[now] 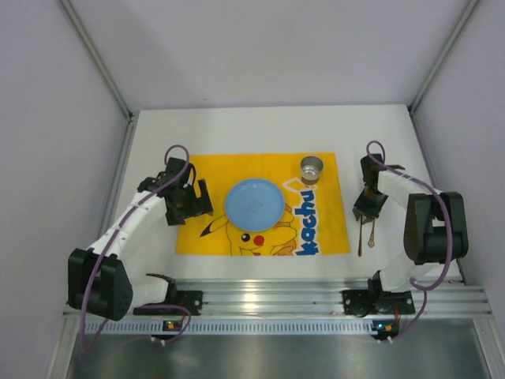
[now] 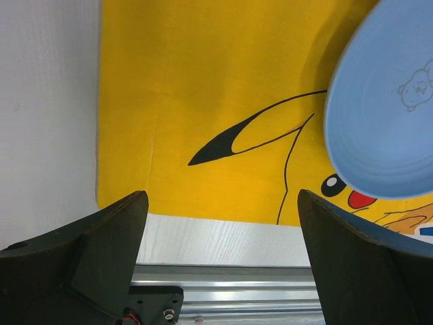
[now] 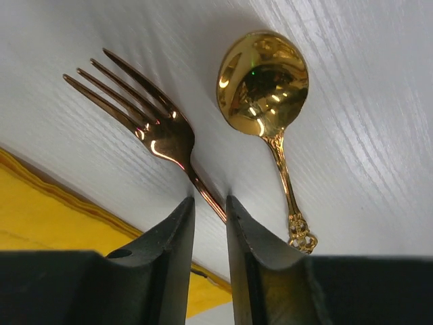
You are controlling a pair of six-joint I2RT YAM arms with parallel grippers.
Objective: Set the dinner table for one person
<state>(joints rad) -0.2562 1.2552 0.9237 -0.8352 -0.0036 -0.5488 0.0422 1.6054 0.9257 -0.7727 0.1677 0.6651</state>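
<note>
Right wrist view: right jaws pinch the handle of the gold fork [image 3: 159,132], which lies beside the gold spoon [image 3: 264,81] on the white desk [image 3: 365,176] just right of the Pikachu cloth [image 1: 205,170]; left jaws spread, empty; cutlery placement seems in hand, calling next for release and a clean lift.

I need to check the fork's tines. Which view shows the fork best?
The right wrist view: the fork shows close up, tines clear, handle entering the right gripper. Top external shows only a thin sliver; the left wrist view shows none.
</note>
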